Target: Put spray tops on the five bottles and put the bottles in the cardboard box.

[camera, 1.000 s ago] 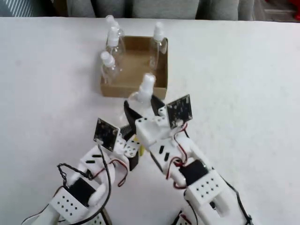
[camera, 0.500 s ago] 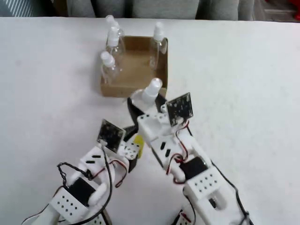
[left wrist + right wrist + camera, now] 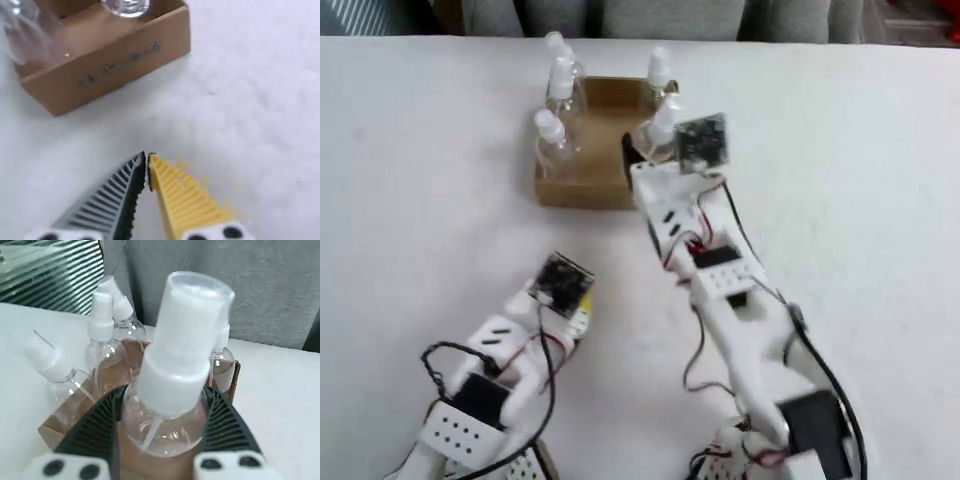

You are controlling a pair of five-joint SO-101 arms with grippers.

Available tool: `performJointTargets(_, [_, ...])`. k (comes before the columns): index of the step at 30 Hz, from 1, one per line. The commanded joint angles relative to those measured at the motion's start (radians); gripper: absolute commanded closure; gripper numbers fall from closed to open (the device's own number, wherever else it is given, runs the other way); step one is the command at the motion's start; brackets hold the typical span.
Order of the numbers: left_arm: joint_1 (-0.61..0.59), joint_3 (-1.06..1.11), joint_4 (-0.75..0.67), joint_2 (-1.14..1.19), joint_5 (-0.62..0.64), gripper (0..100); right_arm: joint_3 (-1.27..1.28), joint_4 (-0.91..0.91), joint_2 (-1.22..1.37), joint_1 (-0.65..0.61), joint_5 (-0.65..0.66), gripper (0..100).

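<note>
Left wrist view: our left gripper (image 3: 147, 167) is pinched shut on nothing over the white table (image 3: 250, 100). Farther, the right gripper (image 3: 162, 432) clamps ribbed black jaws round the fifth bottle (image 3: 165, 422), which is clear and rounded with its white spray top (image 3: 185, 340) fitted, above the brown cardboard box (image 3: 235, 380). Four capped bottles (image 3: 107, 352) stand inside; we judge only lowering remains.

I'm watching the table (image 3: 840, 150) from a fixed overhead cam that's looking down from the arms' end. Left wrist cam is peeking low past the left gripper (image 3: 147, 159) toward the cardboard box (image 3: 110, 70) nearby. Right wrist cam is hugging the bottle (image 3: 165, 425) in the right gripper (image 3: 166, 390), facing that box too, so all three are sharing it.
</note>
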Motion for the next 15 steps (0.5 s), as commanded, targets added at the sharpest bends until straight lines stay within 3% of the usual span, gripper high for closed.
performJointTargets(1, [-0.168, -0.107, 0.077, -0.010, 0.020, 98, -0.140, -0.047, 0.117, 0.010, 0.114, 98.4])
performJointTargets(7, [-0.349, -0.140, 0.100, -0.008, 0.132, 98, -0.192, -0.179, 0.252, 0.013, 0.124, 98.4])
performJointTargets(15, [-0.355, -0.133, 0.069, -0.008, 0.133, 98, -0.232, -0.183, 0.318, 0.036, 0.222, 98.4])
